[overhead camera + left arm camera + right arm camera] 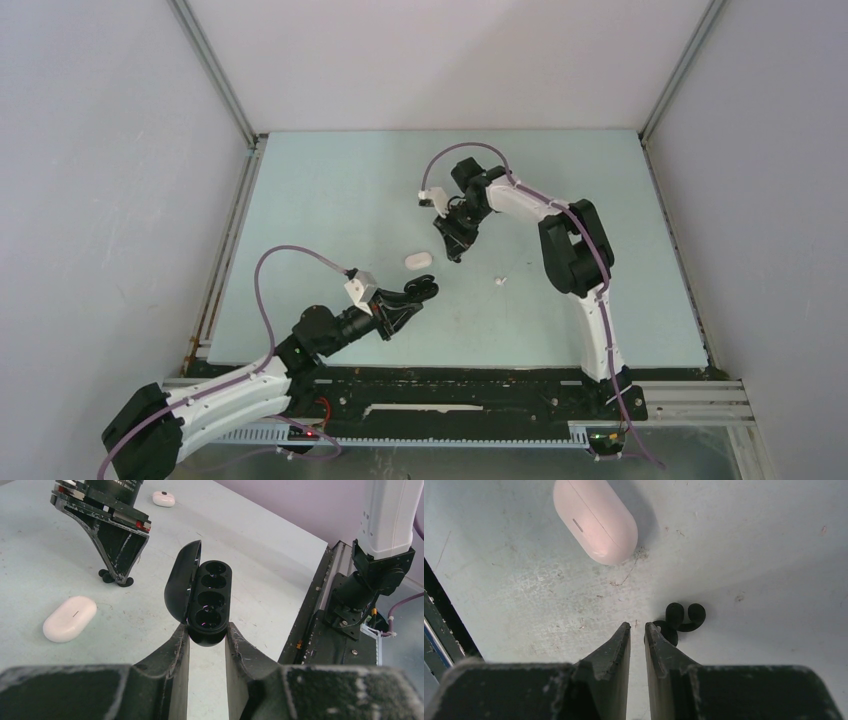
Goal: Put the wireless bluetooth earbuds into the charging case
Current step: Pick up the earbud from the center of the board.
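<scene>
My left gripper (207, 630) (418, 295) is shut on the lower end of a black charging case (207, 597), held above the table with its lid open to the left and its wells empty. My right gripper (637, 626) (452, 250) points down at the table, its jaws nearly together with nothing between them. The black earbuds (684, 618) lie on the table just right of its right fingertip; they also show under its tips in the left wrist view (114, 576). They are small dark blobs at the right gripper's fingertips in the top view.
A closed white pill-shaped case (418, 260) (595, 520) (70, 618) lies on the mat just left of the right gripper. A small white earbud-like piece (502, 280) (163, 498) lies to its right. The right arm's base (372, 580) stands at the table's near edge.
</scene>
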Controlling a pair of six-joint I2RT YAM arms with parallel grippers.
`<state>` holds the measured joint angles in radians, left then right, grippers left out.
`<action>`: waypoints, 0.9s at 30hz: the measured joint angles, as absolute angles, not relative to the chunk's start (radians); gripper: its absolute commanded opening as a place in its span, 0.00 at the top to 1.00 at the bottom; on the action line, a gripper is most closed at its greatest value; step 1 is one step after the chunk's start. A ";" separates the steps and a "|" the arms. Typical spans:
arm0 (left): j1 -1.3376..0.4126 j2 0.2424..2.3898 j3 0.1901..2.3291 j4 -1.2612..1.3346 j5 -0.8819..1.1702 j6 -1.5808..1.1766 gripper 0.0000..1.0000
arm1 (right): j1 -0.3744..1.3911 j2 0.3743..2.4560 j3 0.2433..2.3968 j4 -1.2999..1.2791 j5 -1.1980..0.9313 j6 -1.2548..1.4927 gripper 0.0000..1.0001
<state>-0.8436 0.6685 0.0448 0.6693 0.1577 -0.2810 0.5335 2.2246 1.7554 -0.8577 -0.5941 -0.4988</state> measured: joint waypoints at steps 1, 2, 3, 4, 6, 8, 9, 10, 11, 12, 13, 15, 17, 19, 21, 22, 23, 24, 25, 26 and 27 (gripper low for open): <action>-0.844 0.669 0.045 0.669 0.158 -0.281 1.00 | 0.533 2.230 1.755 -0.863 -0.594 -0.501 0.81; -0.844 0.669 0.045 0.669 0.158 -0.281 1.00 | 0.533 2.233 1.755 -0.866 -0.594 -0.503 0.81; -0.844 0.669 0.045 0.669 0.158 -0.281 1.00 | 0.533 2.235 1.756 -0.869 -0.594 -0.505 0.81; -0.844 0.669 0.045 0.669 0.157 -0.281 1.00 | 0.532 2.236 1.756 -0.873 -0.594 -0.505 0.81; -0.844 0.669 0.045 0.669 0.156 -0.281 1.00 | 0.529 2.237 1.758 -0.876 -0.590 -0.505 0.81; -0.844 0.671 0.045 0.669 0.154 -0.281 1.00 | 0.528 2.238 1.763 -0.879 -0.580 -0.504 0.81; -0.844 0.672 0.045 0.669 0.154 -0.281 1.00 | 0.527 2.239 1.767 -0.881 -0.575 -0.504 0.81; -0.844 0.674 0.045 0.668 0.153 -0.281 1.00 | 0.527 2.240 1.773 -0.882 -0.569 -0.504 0.81; -0.844 0.674 0.045 0.667 0.152 -0.281 1.00 | 0.526 2.241 1.777 -0.882 -0.563 -0.504 0.81; -0.844 0.674 0.045 0.667 0.152 -0.281 1.00 | 0.526 2.241 1.779 -0.882 -0.556 -0.504 0.81; -0.844 0.673 0.045 0.667 0.152 -0.281 1.00 | 0.525 2.241 1.780 -0.882 -0.548 -0.504 0.81; -0.844 0.672 0.045 0.666 0.152 -0.283 1.00 | 0.523 2.241 1.780 -0.884 -0.541 -0.503 0.81; -0.844 0.669 0.045 0.664 0.151 -0.288 1.00 | 0.523 2.241 1.780 -0.884 -0.535 -0.503 0.81; -0.844 0.663 0.045 0.662 0.151 -0.288 1.00 | 0.523 2.241 1.780 -0.884 -0.534 -0.502 0.81; -0.844 0.660 0.045 0.662 0.151 -0.288 1.00 | 0.522 2.241 1.780 -0.884 -0.533 -0.501 0.81; -0.844 0.660 0.045 0.662 0.151 -0.289 1.00 | 0.521 2.241 1.779 -0.884 -0.533 -0.501 0.81; -0.844 0.659 0.045 0.662 0.151 -0.289 1.00 | 0.521 2.241 1.779 -0.884 -0.533 -0.501 0.81; -0.844 0.659 0.045 0.661 0.151 -0.288 1.00 | 0.520 2.241 1.779 -0.884 -0.533 -0.501 0.81; -0.844 0.659 0.045 0.659 0.151 -0.289 1.00 | 0.520 2.241 1.779 -0.883 -0.533 -0.501 0.81; -0.844 0.659 0.045 0.657 0.151 -0.289 1.00 | 0.519 2.240 1.777 -0.883 -0.532 -0.501 0.81; -0.844 0.658 0.045 0.654 0.151 -0.289 1.00 | 0.519 2.240 1.776 -0.883 -0.532 -0.500 0.81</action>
